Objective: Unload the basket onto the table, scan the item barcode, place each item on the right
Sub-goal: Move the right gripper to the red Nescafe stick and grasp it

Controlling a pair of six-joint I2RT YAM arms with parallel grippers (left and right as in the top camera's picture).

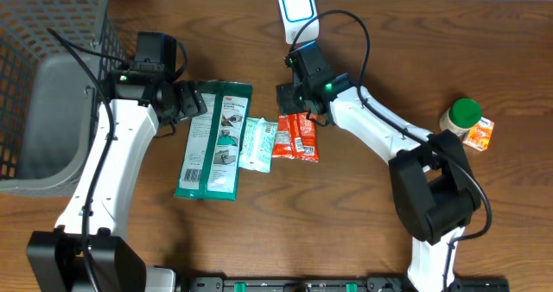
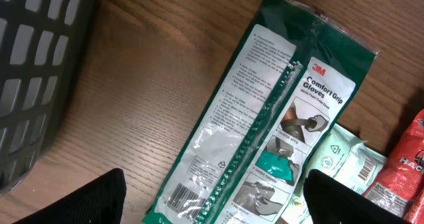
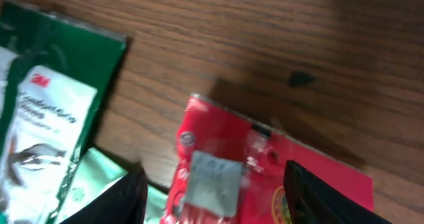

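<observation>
Three flat packets lie side by side mid-table: a green 3M gloves pack point(image 1: 212, 145) point(image 2: 265, 118) with its barcode at the near end, a mint-green packet point(image 1: 257, 143) point(image 2: 338, 158) point(image 3: 99, 177), and a red packet point(image 1: 296, 136) point(image 3: 225, 138) with a pale sticker. A white scanner point(image 1: 295, 5) glows blue at the far edge. My left gripper point(image 1: 192, 102) point(image 2: 213, 184) hovers open over the gloves pack. My right gripper point(image 1: 298, 111) point(image 3: 215, 177) stands open just above the red packet, its fingers straddling the packet's top end.
A grey plastic basket point(image 1: 34, 33) point(image 2: 33, 71) fills the far left corner. At the right stand a green-capped bottle point(image 1: 462, 115) and a small orange box point(image 1: 479, 135). A black cable loops over the table behind the right arm.
</observation>
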